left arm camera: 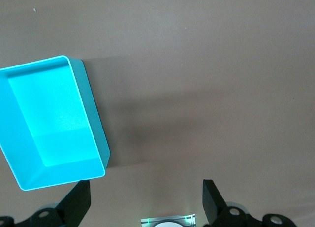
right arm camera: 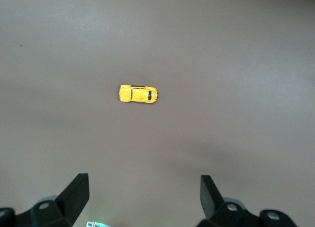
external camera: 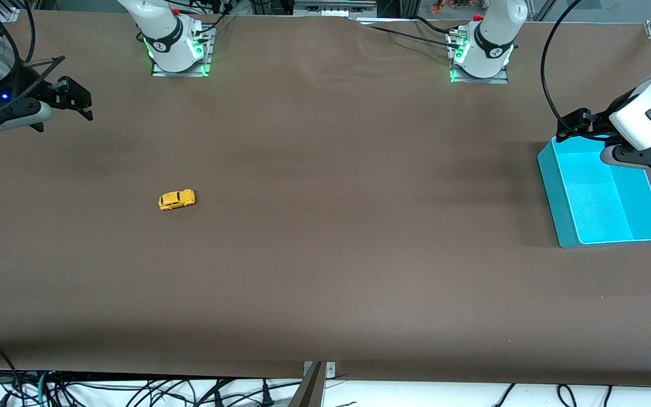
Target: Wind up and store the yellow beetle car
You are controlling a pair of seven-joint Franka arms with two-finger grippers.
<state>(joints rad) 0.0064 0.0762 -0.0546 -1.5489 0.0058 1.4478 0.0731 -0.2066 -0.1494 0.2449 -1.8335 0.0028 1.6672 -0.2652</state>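
No step is begun yet: the yellow beetle car [external camera: 177, 199] stands alone on the worktop [external camera: 325, 271] toward the right arm's end, so the right tool [external camera: 79, 102], spread and empty above the worktop, must descend onto it, while the left tool [external camera: 571, 127] waits spread over the blue bin [external camera: 551, 186].

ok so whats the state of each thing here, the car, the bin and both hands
yellow beetle car: upright on its wheels on the table, untouched, toward the right arm's end
teal bin: empty, upright, at the left arm's end
left hand: open, holding nothing, over the bin's edge
right hand: open, holding nothing, over bare table
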